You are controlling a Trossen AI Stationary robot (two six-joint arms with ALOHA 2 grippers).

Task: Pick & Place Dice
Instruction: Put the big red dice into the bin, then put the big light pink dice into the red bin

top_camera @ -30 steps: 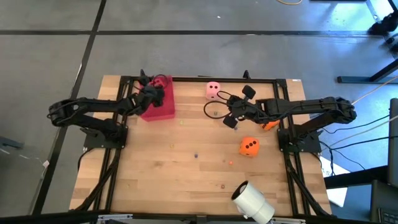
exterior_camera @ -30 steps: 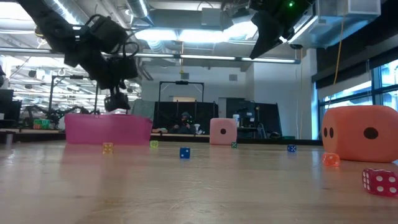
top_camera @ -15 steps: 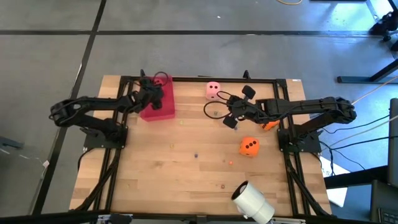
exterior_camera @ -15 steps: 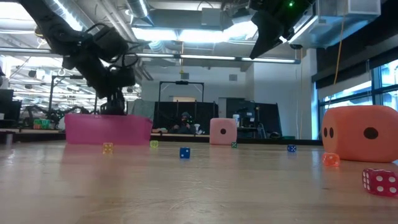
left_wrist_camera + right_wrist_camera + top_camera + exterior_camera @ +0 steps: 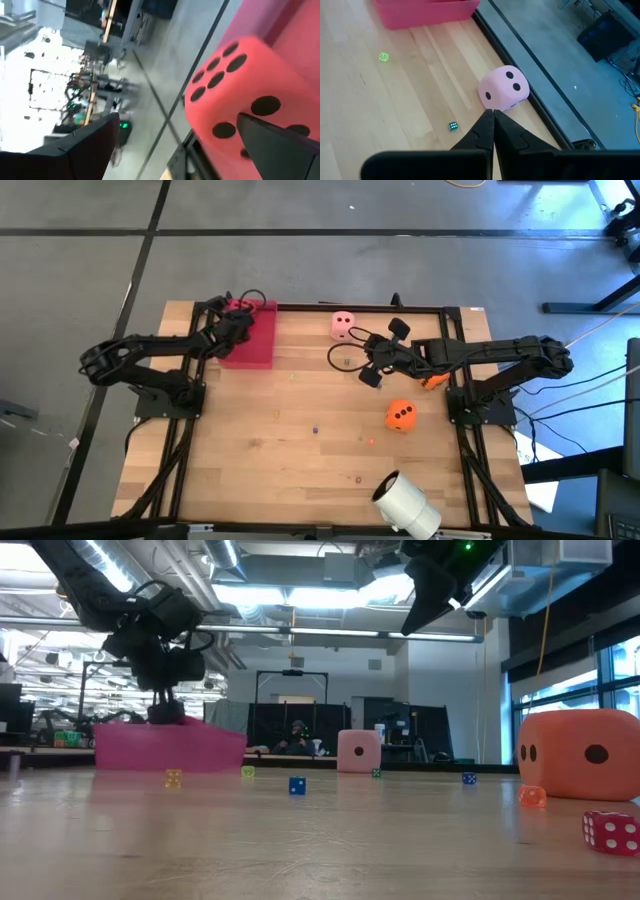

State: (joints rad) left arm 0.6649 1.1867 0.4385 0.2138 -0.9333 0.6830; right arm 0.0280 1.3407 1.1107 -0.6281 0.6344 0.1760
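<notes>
The red die (image 5: 240, 85) sits in the pink tray (image 5: 250, 348) at the table's far left, near the tray's far end. My left gripper (image 5: 237, 321) is open at that end. In the left wrist view one finger (image 5: 280, 147) stands in front of the die's pip face and the other is off to its side. My right gripper (image 5: 371, 372) hangs shut above the table, just short of the pale pink die (image 5: 343, 325), which rests on the wood. One orange die (image 5: 401, 416) lies near the right arm's base. Another orange die (image 5: 433, 381) peeks out under that arm. My left gripper is wide open with the red die's pip face (image 5: 225, 100) beside one finger. That finger covers the place where they meet, so I cannot tell whether it touches the die or the tray.
A white roll (image 5: 405, 505) lies at the near right edge. Several tiny dice are scattered on the wood, among them a blue one (image 5: 297, 785), a yellow one (image 5: 173, 778) and a red one (image 5: 611, 831). A black frame rail runs along the far edge.
My left gripper has swung toward the table's far left corner, over the tray's far end, and dipped a little, staying open. The pink tray has slid slightly toward the left edge and turned a bit.
</notes>
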